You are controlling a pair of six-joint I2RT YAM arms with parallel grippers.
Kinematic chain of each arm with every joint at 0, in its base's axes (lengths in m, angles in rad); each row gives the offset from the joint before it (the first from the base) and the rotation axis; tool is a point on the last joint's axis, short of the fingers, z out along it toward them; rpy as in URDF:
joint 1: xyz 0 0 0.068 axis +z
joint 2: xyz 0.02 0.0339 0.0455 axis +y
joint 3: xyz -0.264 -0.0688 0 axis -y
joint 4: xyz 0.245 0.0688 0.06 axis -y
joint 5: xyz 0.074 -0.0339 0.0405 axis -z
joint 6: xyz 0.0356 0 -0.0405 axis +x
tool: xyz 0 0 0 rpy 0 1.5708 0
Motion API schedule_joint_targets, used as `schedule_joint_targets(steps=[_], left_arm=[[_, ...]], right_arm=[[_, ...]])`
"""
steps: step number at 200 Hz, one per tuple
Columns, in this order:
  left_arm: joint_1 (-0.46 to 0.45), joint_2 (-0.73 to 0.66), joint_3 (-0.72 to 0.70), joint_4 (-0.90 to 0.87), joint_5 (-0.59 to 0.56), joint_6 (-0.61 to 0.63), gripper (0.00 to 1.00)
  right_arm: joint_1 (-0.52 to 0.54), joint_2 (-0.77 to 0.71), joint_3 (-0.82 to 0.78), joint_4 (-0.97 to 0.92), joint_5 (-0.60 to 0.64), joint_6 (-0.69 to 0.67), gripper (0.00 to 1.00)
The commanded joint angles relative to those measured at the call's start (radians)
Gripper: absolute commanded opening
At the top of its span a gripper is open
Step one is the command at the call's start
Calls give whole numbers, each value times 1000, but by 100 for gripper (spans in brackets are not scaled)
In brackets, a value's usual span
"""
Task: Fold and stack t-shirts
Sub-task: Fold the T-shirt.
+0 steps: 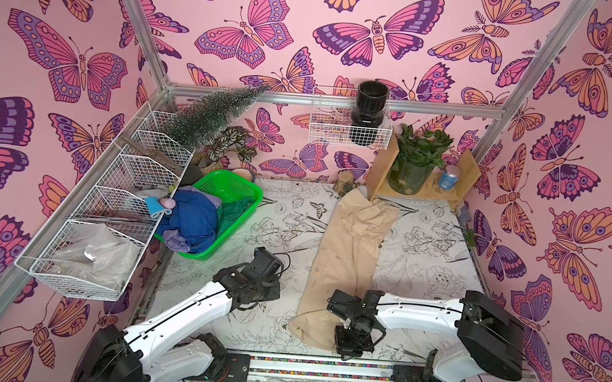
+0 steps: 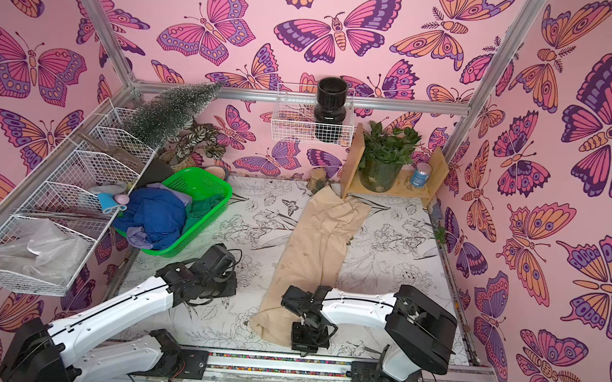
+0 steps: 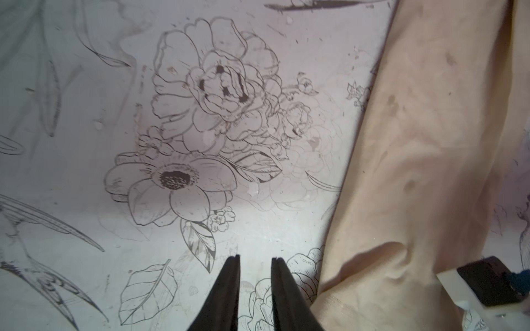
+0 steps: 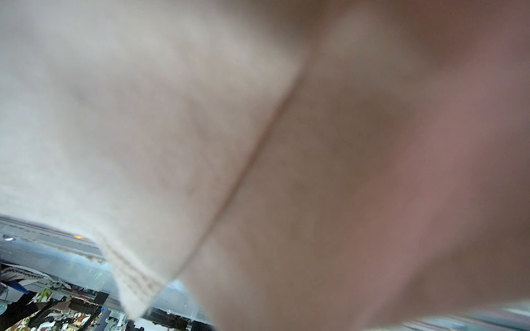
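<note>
beige t-shirt (image 4: pixel 172 129) cloth sits right against my right wrist lens, blurred, with a stitched hem corner hanging across it, so the fingers there are hidden from me. in both top views the right arm (image 1: pixel 418 315) comes in from the front right, forearm laid nearly level toward the left, wrist bent down so the right end effector (image 1: pixel 351 352) points at the shirt's near end by the front edge of the desk (image 1: pixel 426 270). it is clenched, and the cloth draped over the lens tells me it grips that near hem. the shirt lies as a long narrow strip on the middle-right of the desk, its long axis running from the front edge away to the wooden shelf (image 1: pixel 380 168) at the back, leaning slightly right as it goes. the left arm (image 1: pixel 189 302) reaches up from the front left, wrist over bare desk just left of the strip. the left end effector (image 3: pixel 255 263) stands slightly parted, nothing between its fingers, above the printed flowers. the blue t-shirt (image 1: pixel 192 220), lavender t-shirt (image 1: pixel 175 243) and dark green t-shirt (image 1: pixel 236 210) are heaped in the green basket (image 1: pixel 229 189) at the left.
</note>
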Motion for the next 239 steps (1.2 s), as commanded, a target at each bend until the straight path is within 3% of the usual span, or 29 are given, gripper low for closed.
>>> schedule_joint_targets(steps=[1,26,57,86,116,176,239], left_arm=[[-5,-54,-61,18,144,-69,31],[-5,-120,-116,13,273,-93,38],[-6,-164,-191,44,385,-118,45],[-5,-173,-301,207,472,-201,49],[-6,-151,-402,377,485,-280,51],[-6,-1,-436,642,529,-333,53],[-6,-2,-440,676,552,-369,53]], right_arm=[[3,45,-26,-15,102,16,0],[3,77,-19,-38,98,20,13],[3,76,-11,-81,117,20,19],[5,58,-15,-108,123,28,23],[15,20,-25,-135,146,42,24],[40,-81,-84,-144,172,100,25],[48,-163,-146,-154,194,154,25]])
